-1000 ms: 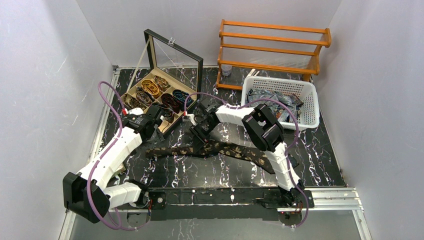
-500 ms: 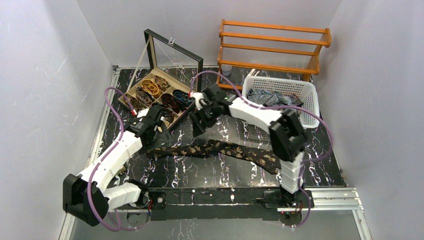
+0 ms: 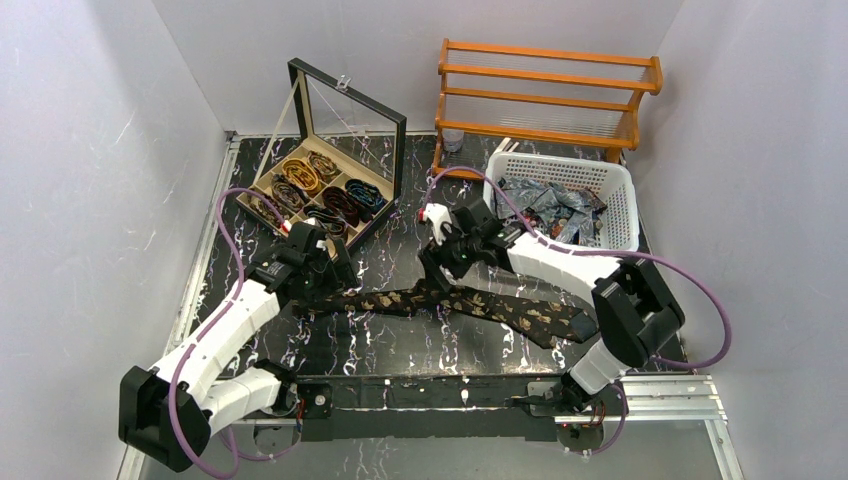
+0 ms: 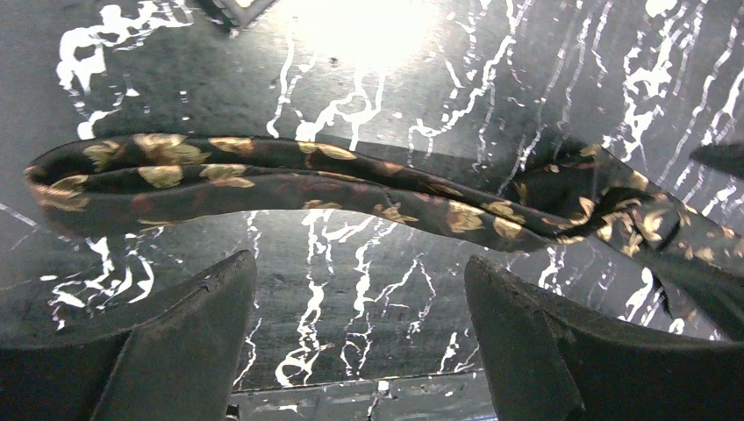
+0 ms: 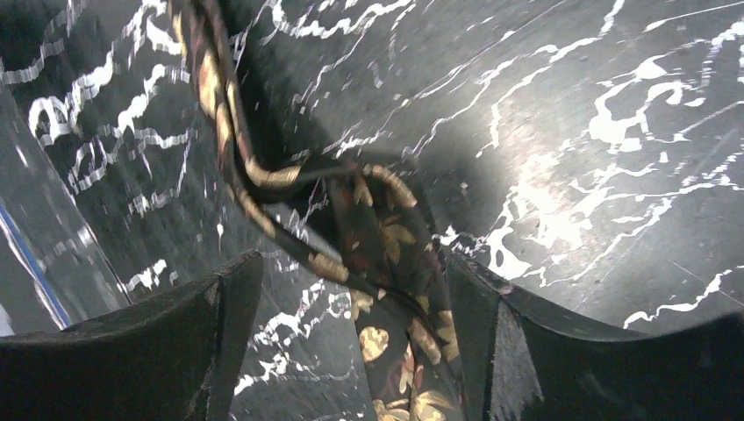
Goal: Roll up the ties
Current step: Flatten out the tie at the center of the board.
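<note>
Top external view: we see the dark gold-flowered tie (image 3: 510, 312) stretched across the middle of the worktop (image 3: 400, 350), roughly along its near edge, with a bunched fold near its midpoint. The left gripper (image 3: 338, 280) stands released over the narrow end; its wrist view shows the fingers (image 4: 175, 342) spread, the strip lying just beyond them. The right gripper (image 3: 433, 278) is likewise spread, straddling the fold; whether its fingers (image 5: 175, 351) touch the fabric we cannot tell. Coiled ties (image 3: 340, 203) sit in the box (image 3: 265, 172) toward the far left corner.
</note>
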